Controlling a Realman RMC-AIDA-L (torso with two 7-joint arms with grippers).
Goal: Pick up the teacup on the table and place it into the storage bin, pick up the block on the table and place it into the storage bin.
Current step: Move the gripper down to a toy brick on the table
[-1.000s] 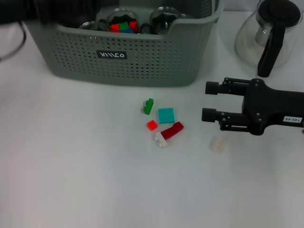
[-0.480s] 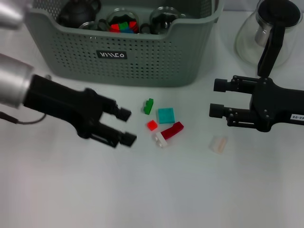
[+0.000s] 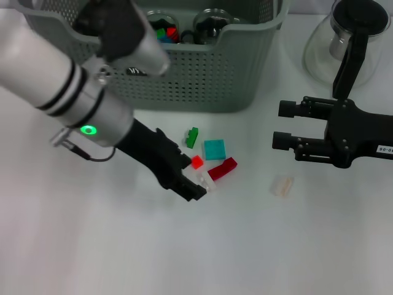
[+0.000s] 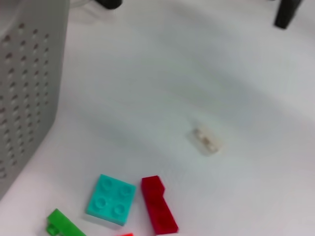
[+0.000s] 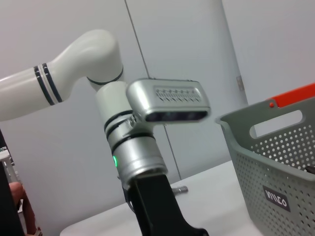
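Observation:
The grey-green storage bin (image 3: 202, 74) stands at the back, its wall also showing in the left wrist view (image 4: 24, 88). In front of it lie loose blocks: green (image 3: 193, 137), teal (image 3: 215, 149), small red (image 3: 196, 161), dark red (image 3: 223, 168), white (image 3: 207, 181) and a pale clear one (image 3: 282, 185). My left gripper (image 3: 191, 178) is open and low over the table, its fingertips beside the small red and white blocks. My right gripper (image 3: 285, 125) hovers open and empty to the right of the cluster. No teacup shows on the table.
A glass carafe (image 3: 350, 43) with a black handle stands at the back right, behind my right arm. Glass vessels (image 3: 212, 21) and coloured blocks sit inside the bin. The left wrist view shows the teal block (image 4: 110, 199), dark red block (image 4: 158, 204) and clear block (image 4: 206, 140).
My left arm has swung in from the left, forward and down, until its gripper reached the block cluster. The right gripper has drifted slightly to the right. No block has moved.

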